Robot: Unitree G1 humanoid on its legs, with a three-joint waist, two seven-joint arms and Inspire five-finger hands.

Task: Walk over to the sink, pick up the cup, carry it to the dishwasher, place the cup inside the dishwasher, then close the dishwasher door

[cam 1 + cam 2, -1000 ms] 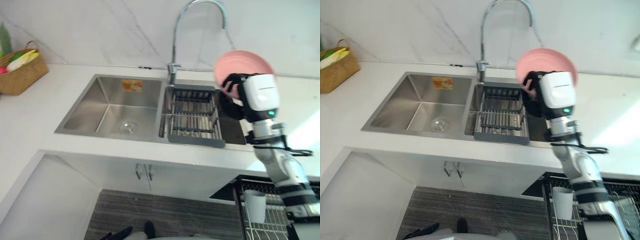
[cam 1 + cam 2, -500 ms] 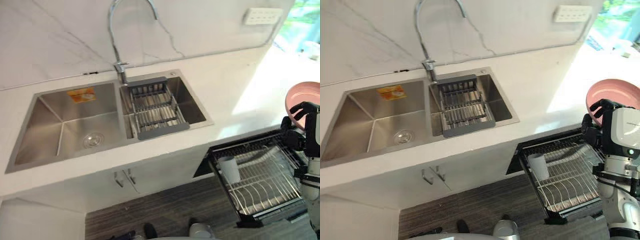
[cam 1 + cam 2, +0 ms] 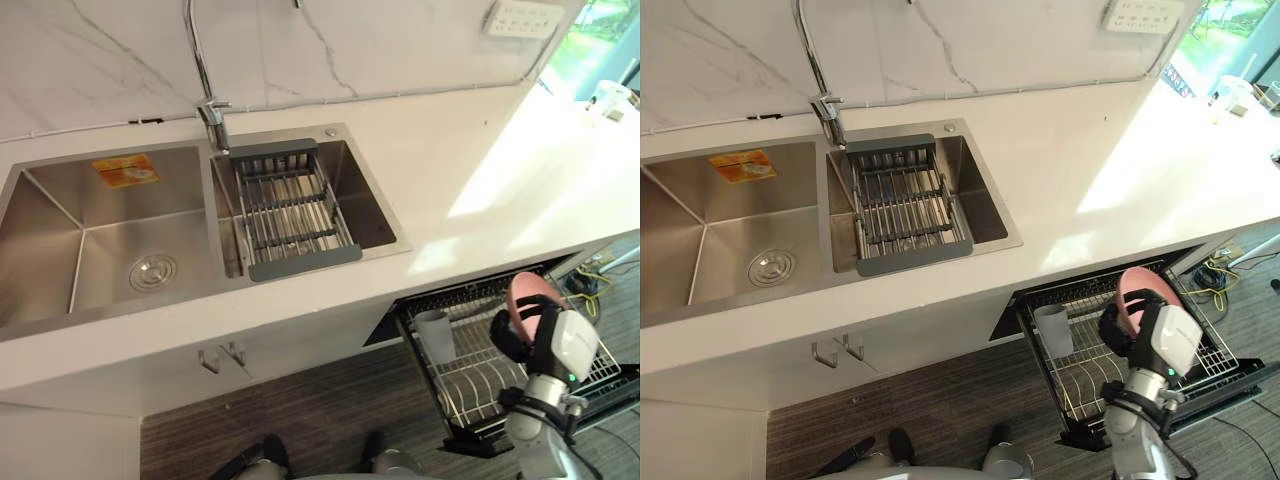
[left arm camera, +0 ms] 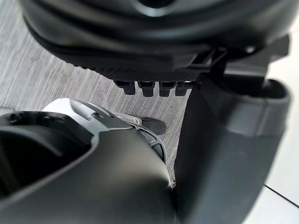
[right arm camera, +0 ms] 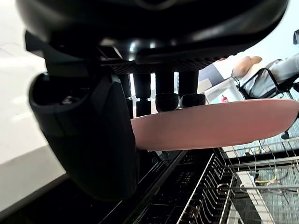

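Right wrist view | right hand [image 5: 93,116] clamped on rim of round pink plate [image 5: 224,126], held over pulled-out wire dishwasher rack [image 3: 470,378] | white cup [image 3: 433,335] stands upright in rack | plate judged light, rigid, smooth, chippable: grip at rim | left hand [image 4: 224,140]: open, empty

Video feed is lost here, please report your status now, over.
Right hand shut on round pink plate over wire dishwasher rack. White cup stands in rack. Left hand idle. No obstacle seen.
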